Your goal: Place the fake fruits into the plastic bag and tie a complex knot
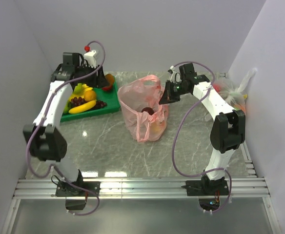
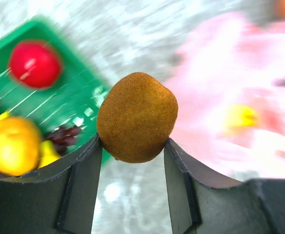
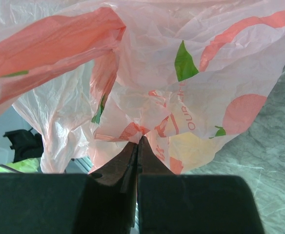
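**A:** Top view. Where is the plastic bag (image 1: 141, 109)?

**B:** It stands mid-desk (image 1: 98, 146) with its mouth up, and some fake fruits (image 1: 150, 114) show through the wall. The right end effector (image 1: 165, 97) has the rim on the bag's right side, likely to prop the mouth open for loading. The left end effector (image 1: 106, 82) hangs over the far corner of the green tray (image 1: 111, 105), where a red fruit lies. The tray sits just left of the bag, so the carry is short.

**A:** Left wrist view. State?

**B:** The jaws are partly open and clamped on a brown fuzzy fruit (image 2: 136, 117), round and kiwi-like. They grip its lower flanks, so most of it stands proud of the fingertips. The tray is below left with a red fruit (image 2: 34, 63) on it. The bag is a pink blur to the right. Judgement: this piece is bound for the bag.

**A:** Right wrist view?

**B:** The jaws are fully shut and nip a small pleat of pink film. The film is thin, so only a closed pinch would hold it. A yellow fruit (image 3: 191, 148) shows through the wall.

**A:** Tying?

**B:** Not begun. The handle loops (image 1: 145, 130) hang loose, and there is fruit on the tray yet to load.
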`<action>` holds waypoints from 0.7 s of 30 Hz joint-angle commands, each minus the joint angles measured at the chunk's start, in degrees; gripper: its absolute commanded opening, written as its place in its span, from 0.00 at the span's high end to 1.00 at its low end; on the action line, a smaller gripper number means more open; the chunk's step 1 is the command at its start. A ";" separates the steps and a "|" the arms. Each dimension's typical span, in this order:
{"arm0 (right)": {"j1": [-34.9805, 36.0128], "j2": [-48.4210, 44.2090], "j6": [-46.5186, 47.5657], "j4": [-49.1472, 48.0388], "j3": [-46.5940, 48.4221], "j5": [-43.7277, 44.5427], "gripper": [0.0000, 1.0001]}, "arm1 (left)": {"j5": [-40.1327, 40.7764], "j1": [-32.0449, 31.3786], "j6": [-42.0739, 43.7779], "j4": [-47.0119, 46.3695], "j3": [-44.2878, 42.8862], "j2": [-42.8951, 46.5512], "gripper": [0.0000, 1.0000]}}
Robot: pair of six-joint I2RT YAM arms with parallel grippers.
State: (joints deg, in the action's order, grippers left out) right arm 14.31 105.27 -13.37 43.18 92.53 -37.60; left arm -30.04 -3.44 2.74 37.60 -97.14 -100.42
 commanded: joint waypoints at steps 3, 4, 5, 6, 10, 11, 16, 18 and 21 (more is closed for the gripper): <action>-0.24 -1.39 -1.75 -2.57 -0.77 -0.80 1.00 | -13.19 -2.62 -4.30 0.10 3.97 14.28 0.73; -0.24 -1.56 -2.01 -2.83 -0.86 -0.89 1.00 | -13.72 -3.75 -5.89 -0.16 4.33 15.16 0.72; -0.24 -1.65 -2.28 -3.18 -1.04 -0.98 1.00 | -14.51 -4.55 -6.86 -0.51 4.59 16.21 0.71; -0.07 -1.65 -2.54 -3.36 -1.39 -1.15 1.00 | -14.69 -5.51 -7.74 -0.34 4.51 16.22 0.71; 0.29 -2.09 -2.89 -3.80 -1.83 -1.33 1.00 | -11.72 -12.19 -8.37 -1.04 4.15 15.26 0.70; 0.28 -2.61 -2.81 -3.80 -1.92 -1.16 1.00 | -11.10 -14.46 -8.37 -1.22 4.15 14.30 0.70; 0.11 -3.50 -2.28 -3.01 -2.36 -0.80 1.00 | -9.87 -18.35 -10.29 -4.99 7.31 11.92 0.62; 0.20 -3.76 -2.54 -3.36 -2.88 -1.15 1.00 | -8.89 -19.14 -10.30 -6.84 7.85 10.69 0.50; 0.20 -3.94 -2.63 -3.36 -2.88 -1.24 1.00 | -8.72 -19.94 -8.90 -4.65 4.87 7.97 0.27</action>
State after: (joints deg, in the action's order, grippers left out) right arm 14.37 104.77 -15.64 41.15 89.80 -38.00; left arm -39.44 -22.87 -5.78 34.70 -89.47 -91.81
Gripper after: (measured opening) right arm 0.008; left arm 0.704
